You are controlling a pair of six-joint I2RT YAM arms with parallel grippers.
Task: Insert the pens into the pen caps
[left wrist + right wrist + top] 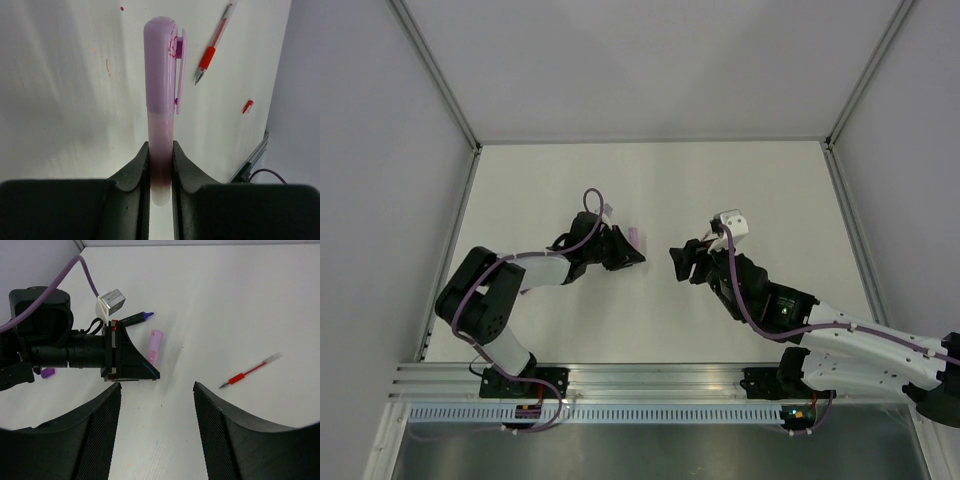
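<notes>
While the left pincer (160, 148) clamps shut on the lower barrel of the pink pen (160, 125), the pink cap (161, 65) sits on the end pointing away from the fingers, and it looks seated. The right pincer (156, 386) gapes wide with nothing in it. Ahead of the left pincer and off to one side lie the red pen (212, 47) and, nearer, the red cap (247, 106). The purple pen (134, 317) lies beyond the left pincer, and the purple cap (48, 372) sits back by its wrist. The danger now: a nudging finger could send that tiny red cap skidding off!
</notes>
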